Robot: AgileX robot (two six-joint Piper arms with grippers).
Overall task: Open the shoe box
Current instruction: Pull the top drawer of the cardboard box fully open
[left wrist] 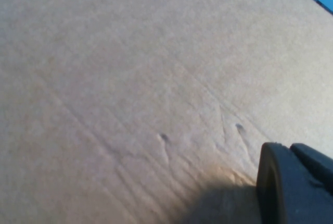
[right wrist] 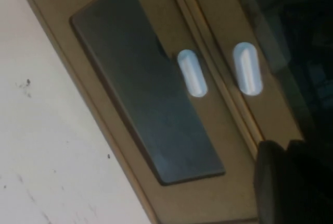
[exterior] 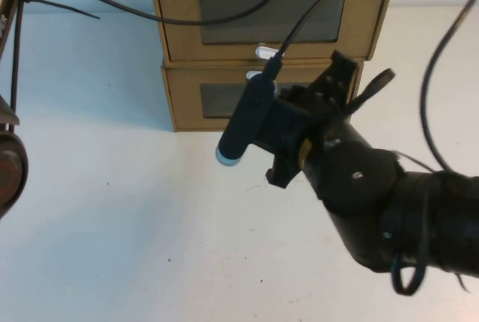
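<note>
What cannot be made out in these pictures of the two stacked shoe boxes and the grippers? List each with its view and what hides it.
Lower shoe box: high view, right part hidden behind the right gripper and arm.
Upper shoe box: high view, top cut by the edge.
Left gripper: left wrist view, only a corner shows over the tabletop.
Window: right wrist view, too dark to see inside.

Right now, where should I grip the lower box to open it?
Pinch its white tab, coming from the front: it seems the only part jutting out. The right gripper hovers just before it; the left gripper faces bare tabletop.
</note>
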